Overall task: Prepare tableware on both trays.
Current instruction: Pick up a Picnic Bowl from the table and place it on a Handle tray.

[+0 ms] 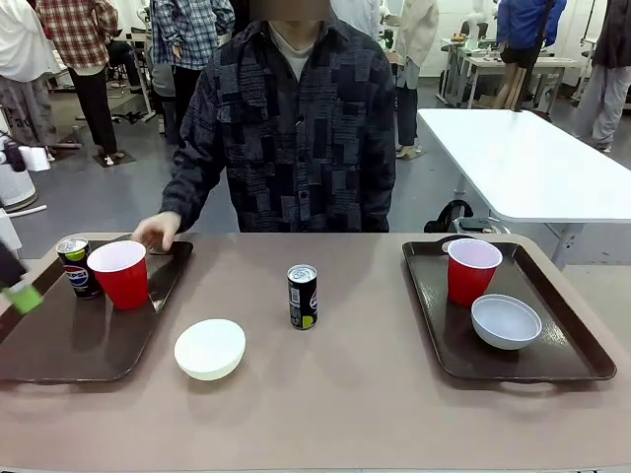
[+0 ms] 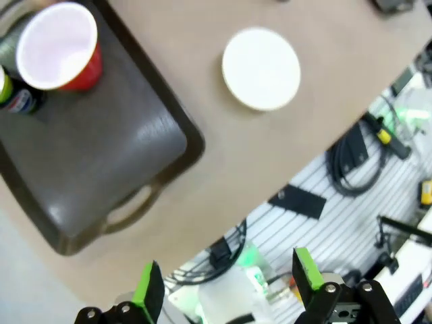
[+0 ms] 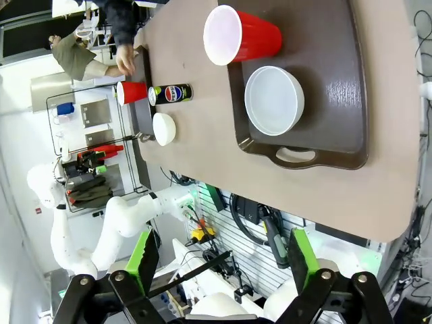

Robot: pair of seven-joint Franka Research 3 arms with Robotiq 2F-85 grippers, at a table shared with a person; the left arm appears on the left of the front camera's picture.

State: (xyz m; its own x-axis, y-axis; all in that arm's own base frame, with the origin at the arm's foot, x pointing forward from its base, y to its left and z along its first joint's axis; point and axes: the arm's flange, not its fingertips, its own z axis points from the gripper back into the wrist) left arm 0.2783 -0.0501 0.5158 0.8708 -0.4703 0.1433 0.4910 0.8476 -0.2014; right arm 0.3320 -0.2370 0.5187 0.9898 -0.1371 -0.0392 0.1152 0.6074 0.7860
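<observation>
With left gripper (image 2: 227, 278) and right gripper (image 3: 223, 255) gaping empty, 1 round white bowl (image 1: 209, 348) and 1 slim dark can (image 1: 302, 296) lie untrayed between the dark brown plastic left tray (image 1: 69, 337) and right tray (image 1: 564, 352).

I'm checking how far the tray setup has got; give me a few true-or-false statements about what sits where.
1. The right tray holds a red cup and a white bowl. True.
2. Both soda cans stand on trays. False: the Pepsi can is on the left tray, but the other can stands on the bare table.
3. The second white bowl lies on the table, off the left tray. True.
4. The left gripper is shut on a cup. False: it is open, holding nothing.
</observation>
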